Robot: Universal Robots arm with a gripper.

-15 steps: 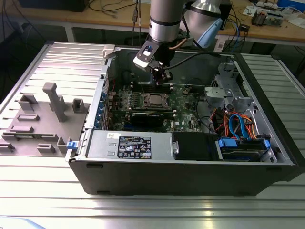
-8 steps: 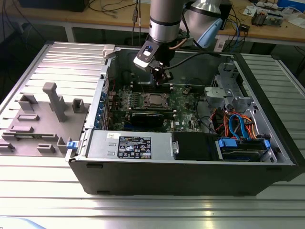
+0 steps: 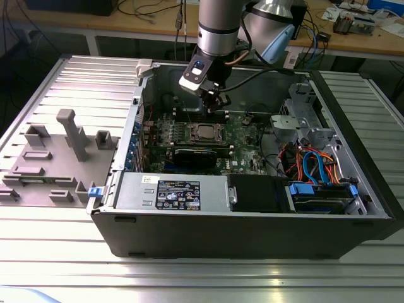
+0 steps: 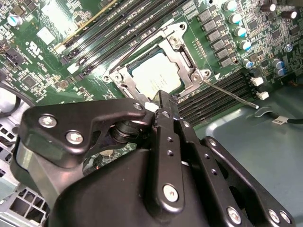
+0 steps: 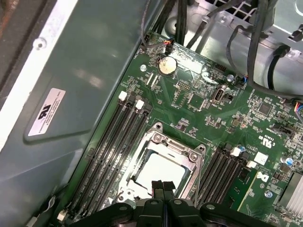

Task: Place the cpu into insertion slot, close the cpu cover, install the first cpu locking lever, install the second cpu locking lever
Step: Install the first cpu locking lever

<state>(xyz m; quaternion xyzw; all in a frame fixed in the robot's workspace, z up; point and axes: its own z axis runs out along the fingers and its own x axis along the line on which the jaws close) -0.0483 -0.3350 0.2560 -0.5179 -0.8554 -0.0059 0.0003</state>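
Note:
The cpu (image 4: 156, 75) lies flat in the insertion slot (image 3: 206, 134) on the green motherboard, its silver-grey top facing up. Around it the cpu cover (image 4: 181, 45) is down, a silvery frame whose window shows the chip. A thin silvery locking lever (image 4: 232, 94) sticks out from one socket corner across the memory slots. My gripper (image 4: 160, 97) hangs just above the socket's edge with its black fingers pressed together and nothing between them. In the first wrist view the shut fingertips of the gripper (image 5: 163, 185) sit over the edge of the cpu (image 5: 158, 170). In the exterior view the gripper (image 3: 218, 104) is above the board's rear half.
Long black memory slots (image 5: 113, 142) flank the socket on both sides. A black expansion card (image 3: 199, 154) lies just in front of it, and a power supply (image 3: 173, 192) lines the case front. Cables (image 3: 315, 167) fill the exterior view's right. A grey fixture (image 3: 63, 151) stands outside the case.

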